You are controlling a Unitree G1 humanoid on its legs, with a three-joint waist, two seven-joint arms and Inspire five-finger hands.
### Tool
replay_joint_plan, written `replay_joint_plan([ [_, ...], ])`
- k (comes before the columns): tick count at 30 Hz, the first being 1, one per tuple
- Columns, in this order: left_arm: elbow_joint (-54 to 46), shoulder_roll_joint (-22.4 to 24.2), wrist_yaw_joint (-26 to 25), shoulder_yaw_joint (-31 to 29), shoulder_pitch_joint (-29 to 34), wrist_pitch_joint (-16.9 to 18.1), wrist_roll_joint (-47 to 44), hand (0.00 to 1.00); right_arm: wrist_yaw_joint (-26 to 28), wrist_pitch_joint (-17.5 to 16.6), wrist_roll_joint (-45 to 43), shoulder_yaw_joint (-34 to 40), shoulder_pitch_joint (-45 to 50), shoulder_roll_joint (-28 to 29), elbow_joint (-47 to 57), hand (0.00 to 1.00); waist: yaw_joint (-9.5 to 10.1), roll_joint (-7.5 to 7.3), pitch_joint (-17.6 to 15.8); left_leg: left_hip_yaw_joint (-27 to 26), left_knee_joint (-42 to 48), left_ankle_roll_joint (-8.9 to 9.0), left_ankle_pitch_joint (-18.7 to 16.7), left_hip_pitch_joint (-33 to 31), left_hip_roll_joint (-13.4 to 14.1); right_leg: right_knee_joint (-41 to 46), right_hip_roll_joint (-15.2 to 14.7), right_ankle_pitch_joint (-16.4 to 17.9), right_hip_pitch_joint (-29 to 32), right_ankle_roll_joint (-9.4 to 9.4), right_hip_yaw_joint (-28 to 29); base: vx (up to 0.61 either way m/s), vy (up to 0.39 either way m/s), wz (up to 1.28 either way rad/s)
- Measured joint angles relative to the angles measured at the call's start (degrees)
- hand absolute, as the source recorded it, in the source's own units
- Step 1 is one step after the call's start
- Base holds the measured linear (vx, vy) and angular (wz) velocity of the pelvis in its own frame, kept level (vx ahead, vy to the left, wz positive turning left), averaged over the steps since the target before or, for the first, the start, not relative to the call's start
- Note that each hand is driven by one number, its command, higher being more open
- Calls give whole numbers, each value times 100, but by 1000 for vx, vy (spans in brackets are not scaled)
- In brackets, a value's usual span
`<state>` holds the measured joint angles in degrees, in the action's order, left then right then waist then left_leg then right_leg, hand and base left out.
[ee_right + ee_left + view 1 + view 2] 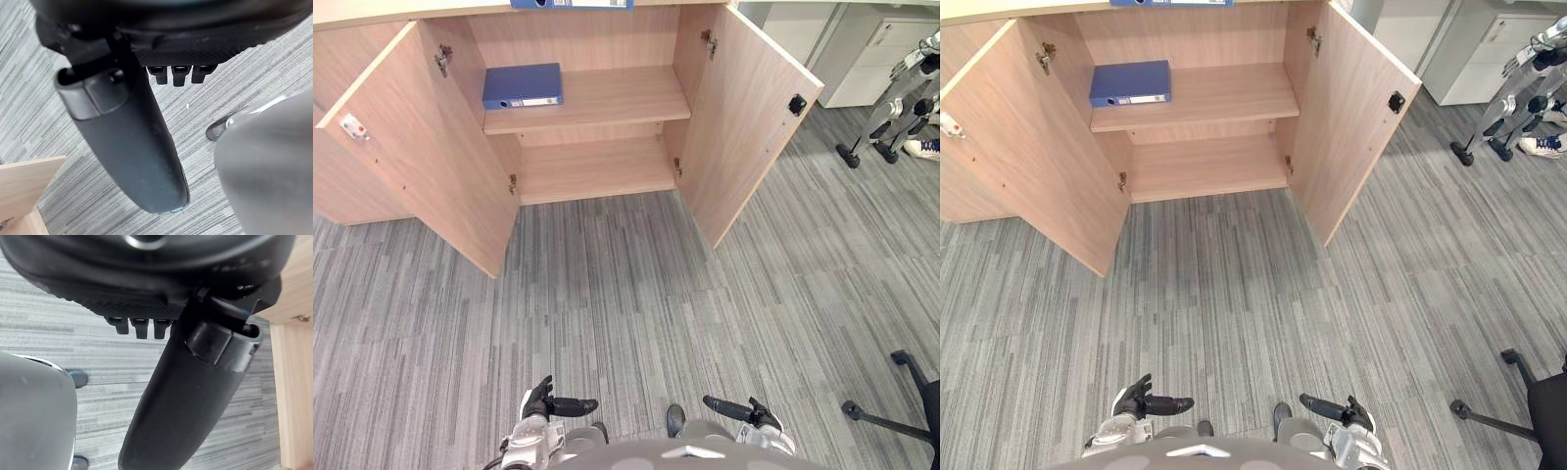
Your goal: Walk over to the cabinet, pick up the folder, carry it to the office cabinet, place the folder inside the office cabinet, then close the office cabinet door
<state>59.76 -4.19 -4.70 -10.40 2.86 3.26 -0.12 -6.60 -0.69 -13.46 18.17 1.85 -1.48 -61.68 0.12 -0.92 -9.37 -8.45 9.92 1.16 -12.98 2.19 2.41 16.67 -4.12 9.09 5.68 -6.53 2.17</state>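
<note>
Currently the robot stands well back from the office cabinet (597,168), with both its left door (421,147) and right door (744,127) swung wide open.

Folder (522,85): blue, lying flat at the left end of the upper shelf (617,98). Its long side runs across the shelf and its labelled spine faces the room. The lower shelf is bare. A second blue folder (571,4) lies on top of the cabinet, cut off by the view's edge.

Left hand (548,401) and right hand (744,411): both low by the body, fingers relaxed, holding nothing. Both are well apart from the folder, which lies ahead and to the robot's left, so the left hand is the nearer.

Judgement: nothing is within reach, so the robot must walk closer before any reach. An office chair base (901,411) stands off to the right, clear of the path.
</note>
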Motion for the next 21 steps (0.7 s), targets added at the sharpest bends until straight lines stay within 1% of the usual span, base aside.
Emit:
replay_joint_plan([
  [1, -4, 4, 0, 20, -1, 1, -21, 100, 10, -1, -2, 80, -15, 4, 55, 100, -1, 31, -27, -48, 78, -14, -57, 22, -32, 597, -56, 75, 254, -76, -83, 105, 117, -1],
  [3, -47, -1, -11, 27, -1, 0, -55, 100, 0, -10, -5, 100, -9, 45, 169, 100, 3, 13, -104, -146, 88, -13, -64, 163, -91, 1462, -187, 71, 539, -77, -227, 154, 131, 13],
  [4, -90, 7, -32, 1, 6, 1, -64, 100, 9, -19, -12, 102, 12, 55, 258, 100, -1, 33, -178, -152, 12, -143, -154, 394, -83, 2215, -222, -16, 810, -4, -345, 186, 120, 14],
  [5, -92, 8, -43, 1, -10, -4, -72, 100, 1, -44, -10, 93, -6, 41, 263, 100, -2, 72, -213, -133, -35, -183, -203, 478, -89, 2533, -214, 30, 961, 70, -422, 205, 78, 7],
  [6, -89, -29, -79, 0, -10, -10, -93, 100, 12, -58, -10, 78, -30, 51, 263, 100, -1, 25, -214, -117, -114, -204, -251, 608, -53, 2635, -175, 358, 1108, 162, -532, 167, 31, 2],
  [7, -88, -47, -95, 1, -12, -10, -97, 100, 16, -70, -10, 71, -41, 53, 266, 100, -1, 30, -219, -105, -164, -196, -262, 653, -22, 2574, -117, 454, 1192, 203, -592, 224, -12, 7],
  [8, -83, -56, -116, -2, -32, -10, -114, 100, 15, -94, -12, 71, -97, 54, 301, 100, -29, 63, -240, -57, -301, -191, -266, 716, 67, 2367, 43, 540, 1407, 324, -733, 260, -74, 17],
  [9, -41, -35, -113, 1, -92, -11, -148, 100, 3, -94, -40, 91, -118, 42, 349, 100, -62, 143, -290, -13, -437, -182, -269, 782, 191, 2043, 256, 539, 1624, 386, -840, 283, -100, 21],
  [10, -11, -20, -113, 5, -125, -13, -149, 100, -7, -107, -46, 83, -144, 15, 367, 100, -78, 193, -320, 11, -501, -179, -267, 819, 264, 1780, 369, 493, 1715, 413, -882, 334, -143, 34],
  [11, 50, -6, -106, 10, -147, -15, -148, 100, -11, -129, -29, 29, -151, -35, 375, 100, -116, 212, -343, 89, -590, -153, -259, 897, 312, 993, 518, 189, 1723, 470, -863, 503, -224, 59],
  [12, 78, -22, -91, 3, -151, -13, -146, 100, -7, -146, -49, 12, -60, -31, 353, 100, -156, 89, -338, 203, -634, 4, -293, 1034, 240, 588, 429, -630, 1635, 740, -830, 539, -230, 65],
  [13, 108, 75, -95, -5, -195, -6, -144, 100, 7, -134, -84, 110, -111, -56, 333, 100, -173, 197, -401, 269, -648, 97, -339, 1162, 323, 762, 469, -487, 1590, 785, -962, 473, -195, 64],
  [14, 107, 188, -86, -20, -208, 5, -142, 100, -20, -168, -54, 104, -129, -101, 351, 100, -169, 306, -424, 272, -585, 321, -209, 1172, 435, 928, 481, -256, 1549, 862, -1034, 358, -150, 37],
  [15, 107, 278, -58, -97, -189, 15, -139, 100, -11, -207, -25, 99, -128, -71, 359, 100, -160, 314, -424, 249, -290, 489, -102, 1113, 443, 1010, 471, -51, 1453, 935, -1086, 430, -196, 31],
  [16, 88, 305, -21, -185, -179, 0, -127, 100, 6, -204, -37, 113, -127, -28, 381, 100, -160, 318, -425, 256, 57, 517, -86, 1004, 479, 983, 475, 20, 1352, 983, -1121, 528, -251, 31],
  [17, 56, 314, 4, -328, -186, -6, -126, 100, 10, -180, -28, 88, -106, 16, 466, 100, -171, 314, -427, 257, 1333, 537, -44, 518, 595, 784, 481, 104, 1035, 1006, -1168, 530, -243, 33],
  [18, -61, 358, 1, -497, -166, 3, -128, 100, 8, -179, -23, 74, -99, 48, 478, 100, -146, 307, -435, 261, 2844, 541, 13, -106, 821, 522, 538, 128, 640, 1040, -1189, 432, -196, 29],
  [19, -133, 375, -1, -599, -146, 8, -127, 100, 9, -178, -21, 67, -99, 70, 481, 100, -128, 302, -439, 224, 3495, 541, 12, -372, 936, 415, 577, 131, 452, 1046, -1193, 392, -179, 8],
  [20, -252, 409, 4, -703, -144, 9, -133, 100, 5, -185, -26, 15, -97, 82, 521, 100, -53, 287, -451, 45, 4412, 522, -1, -831, 1181, 241, 632, 151, 107, 1078, -1185, 326, -144, -11],
  [21, -372, 421, 0, -704, -150, 15, -140, 100, -11, -187, -29, -95, -101, 102, 592, 100, -7, 256, -467, -127, 4825, 472, -30, -1191, 1335, 87, 646, 182, -158, 1127, -1150, 349, -131, -25],
])
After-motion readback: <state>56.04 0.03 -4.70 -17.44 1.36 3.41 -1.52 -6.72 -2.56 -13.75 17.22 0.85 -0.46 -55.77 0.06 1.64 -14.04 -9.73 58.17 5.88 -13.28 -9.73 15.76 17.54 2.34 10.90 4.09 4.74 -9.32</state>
